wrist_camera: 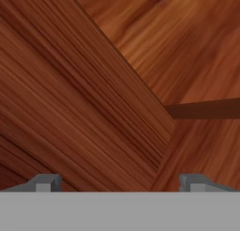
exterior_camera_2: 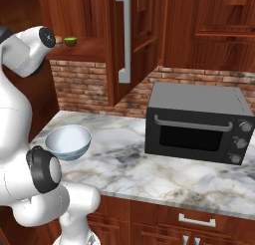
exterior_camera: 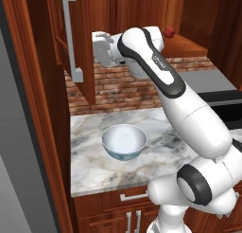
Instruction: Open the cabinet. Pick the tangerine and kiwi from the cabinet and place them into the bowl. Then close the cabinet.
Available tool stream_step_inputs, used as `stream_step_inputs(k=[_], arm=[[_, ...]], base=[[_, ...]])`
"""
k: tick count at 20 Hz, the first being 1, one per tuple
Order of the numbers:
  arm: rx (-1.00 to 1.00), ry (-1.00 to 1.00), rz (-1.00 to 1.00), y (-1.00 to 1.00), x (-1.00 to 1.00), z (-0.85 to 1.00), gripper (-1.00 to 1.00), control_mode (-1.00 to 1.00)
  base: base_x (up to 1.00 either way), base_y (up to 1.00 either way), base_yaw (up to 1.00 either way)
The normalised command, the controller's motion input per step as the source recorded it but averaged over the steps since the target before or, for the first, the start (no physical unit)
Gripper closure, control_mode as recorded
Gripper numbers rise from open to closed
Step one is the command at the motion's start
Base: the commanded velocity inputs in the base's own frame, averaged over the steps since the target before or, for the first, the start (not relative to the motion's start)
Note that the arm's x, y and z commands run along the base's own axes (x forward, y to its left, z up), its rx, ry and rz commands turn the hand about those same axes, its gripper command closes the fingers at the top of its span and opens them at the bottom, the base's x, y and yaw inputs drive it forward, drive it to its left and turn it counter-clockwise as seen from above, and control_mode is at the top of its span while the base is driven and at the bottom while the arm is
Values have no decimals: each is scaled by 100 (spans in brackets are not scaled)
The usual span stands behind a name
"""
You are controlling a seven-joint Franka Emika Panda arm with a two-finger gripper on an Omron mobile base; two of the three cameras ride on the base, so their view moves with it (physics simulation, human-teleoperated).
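Marble counter [exterior_camera: 94, 165] with bowl [exterior_camera: 124, 142], no legible writing; tool [wrist_camera: 120, 183] wide apart, empty, inside cabinet [wrist_camera: 93, 84].

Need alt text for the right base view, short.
White robot arm reaches up into an open reddish-brown wooden wall cabinet, where a small lime-green kiwi sits on the shelf. Below, a pale-blue bowl and black microwave stand on the marble counter.

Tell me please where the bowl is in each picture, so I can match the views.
Left base view: the bowl sits on the marble counter, just below the picture's middle.
Right base view: the bowl is at the left, near the arm.
Hand view: not in it.
Shared landmark: the marble counter.
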Motion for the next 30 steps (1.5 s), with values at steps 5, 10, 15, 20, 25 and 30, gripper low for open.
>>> stream_step_inputs(k=[5,10,15,20,25,30], arm=[[0,0,0,0,0,0,-100,-100],[0,0,0,0,0,0,-100,-100],[0,0,0,0,0,0,-100,-100],[0,0,0,0,0,0,-100,-100],[0,0,0,0,0,0,-100,-100],[0,0,0,0,5,0,-100,-100]], base=[[0,0,0],[0,0,0],[0,0,0],[0,0,0],[0,0,0],[0,0,0]])
